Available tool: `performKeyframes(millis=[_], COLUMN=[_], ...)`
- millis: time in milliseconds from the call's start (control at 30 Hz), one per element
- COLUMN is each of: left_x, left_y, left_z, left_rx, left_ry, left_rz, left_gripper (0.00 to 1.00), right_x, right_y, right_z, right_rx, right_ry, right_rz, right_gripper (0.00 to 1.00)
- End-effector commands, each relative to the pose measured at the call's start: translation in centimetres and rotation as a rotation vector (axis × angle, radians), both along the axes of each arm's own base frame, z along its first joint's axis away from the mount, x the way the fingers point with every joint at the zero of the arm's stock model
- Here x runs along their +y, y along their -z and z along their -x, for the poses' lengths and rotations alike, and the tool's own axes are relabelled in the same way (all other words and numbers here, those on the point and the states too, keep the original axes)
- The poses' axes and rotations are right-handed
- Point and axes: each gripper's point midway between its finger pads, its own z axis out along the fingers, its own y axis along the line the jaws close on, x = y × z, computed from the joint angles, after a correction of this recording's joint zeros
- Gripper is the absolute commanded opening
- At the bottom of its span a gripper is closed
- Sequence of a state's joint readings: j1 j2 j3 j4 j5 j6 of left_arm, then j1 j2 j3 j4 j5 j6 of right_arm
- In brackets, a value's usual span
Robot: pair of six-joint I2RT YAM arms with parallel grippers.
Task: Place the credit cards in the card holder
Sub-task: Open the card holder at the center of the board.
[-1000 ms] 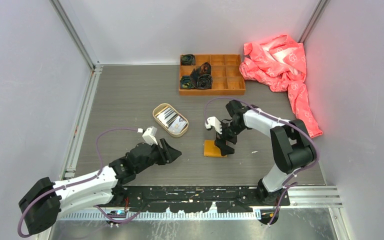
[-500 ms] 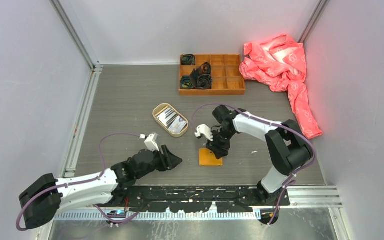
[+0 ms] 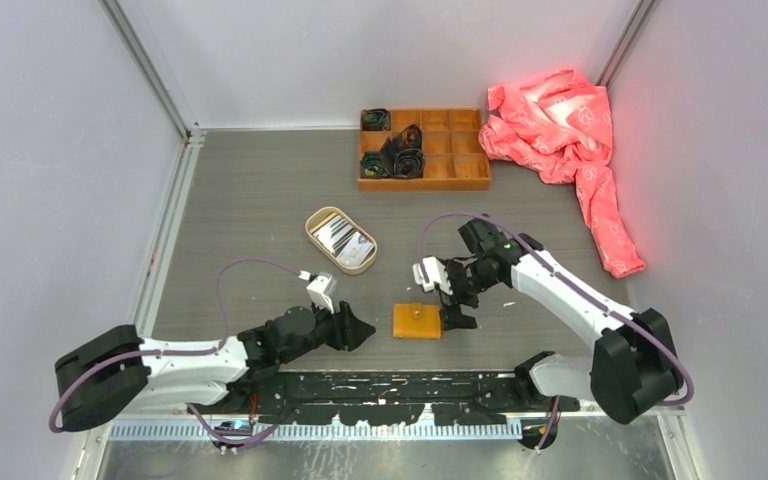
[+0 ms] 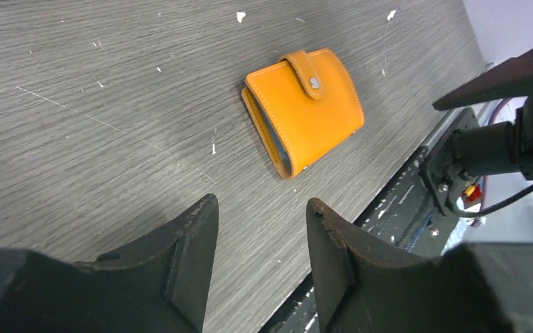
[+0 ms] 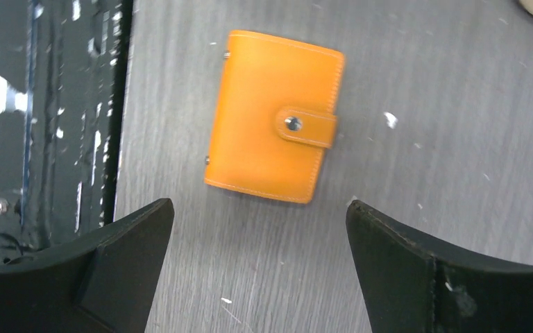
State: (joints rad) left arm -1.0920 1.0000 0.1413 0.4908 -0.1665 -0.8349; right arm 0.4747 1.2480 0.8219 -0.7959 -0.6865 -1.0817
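The card holder (image 3: 416,321) is a mustard-orange wallet lying flat and snapped shut near the table's front edge. It also shows in the left wrist view (image 4: 303,111) and the right wrist view (image 5: 274,152). The credit cards (image 3: 343,240) lie stacked in an oval tan tray (image 3: 312,222) behind and left of the holder. My left gripper (image 3: 362,330) is open and empty just left of the holder, pointing at it (image 4: 260,202). My right gripper (image 3: 457,306) is open wide and empty just right of the holder, apart from it (image 5: 259,205).
A large orange wooden compartment box (image 3: 460,160) holding dark rolled items stands at the back. A red cloth (image 3: 560,115) lies at the back right. The black mounting rail (image 3: 410,385) runs right in front of the holder. Walls close in the left and right sides.
My right gripper has pulled the card holder toward the front edge, risen off it and drawn off to the right. My left gripper has moved right, closer to the holder.
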Motion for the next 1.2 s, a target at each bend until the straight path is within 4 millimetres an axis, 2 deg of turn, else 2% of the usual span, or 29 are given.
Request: performKeyframes(millis=[0, 100, 200, 333, 433, 533, 733, 900, 1033, 1167], left_x=[-1.1, -1.9, -3.3, -4.4, -4.5, -5.0, -5.7, -5.2, -5.2, -5.5], left_y=[-2.2, -2.2, -2.0, -0.1, 1.2, 1.6, 2.4, 3.1, 3.3, 2.8], left_z=[-1.5, -2.0, -1.9, -1.6, -1.6, -1.6, -1.5, -1.5, -1.6, -1.8], left_rx=[-0.193, -0.173, -0.068, 0.036, 0.07, 0.091, 0.127, 0.14, 0.133, 0.111], left_ry=[0.022, 0.001, -0.011, -0.012, -0.024, -0.019, -0.009, -0.025, -0.021, -0.007], left_rz=[0.049, 0.064, 0.106, 0.103, 0.096, 0.098, 0.09, 0.052, 0.021, 0.005], left_gripper=[0.51, 0.5, 0.49, 0.45, 0.39, 0.36, 0.33, 0.31, 0.31, 0.31], right_x=[0.6, 1.8, 3.7, 5.3, 5.1, 4.8, 4.9, 3.6, 3.0, 2.6], right_y=[1.0, 1.7, 2.1, 3.0, 3.9, 4.5, 6.5, 7.9, 8.4, 8.7], right_z=[2.2, 1.0, -0.6, -0.8, -0.6, -0.1, 0.5, -0.6, -0.7, -1.2], right_rx=[-0.06, -0.11, -0.136, -0.13, -0.138, -0.158, -0.178, -0.203, -0.196, -0.201], right_ry=[-0.35, -0.441, -0.487, -0.541, -0.567, -0.606, -0.694, -0.696, -0.691, -0.664], right_rz=[-0.034, -0.021, -0.001, 0.035, 0.076, 0.105, 0.223, 0.323, 0.362, 0.391], right_gripper=[0.99, 0.91, 0.75, 0.62, 0.6, 0.59, 0.51, 0.46, 0.4, 0.29])
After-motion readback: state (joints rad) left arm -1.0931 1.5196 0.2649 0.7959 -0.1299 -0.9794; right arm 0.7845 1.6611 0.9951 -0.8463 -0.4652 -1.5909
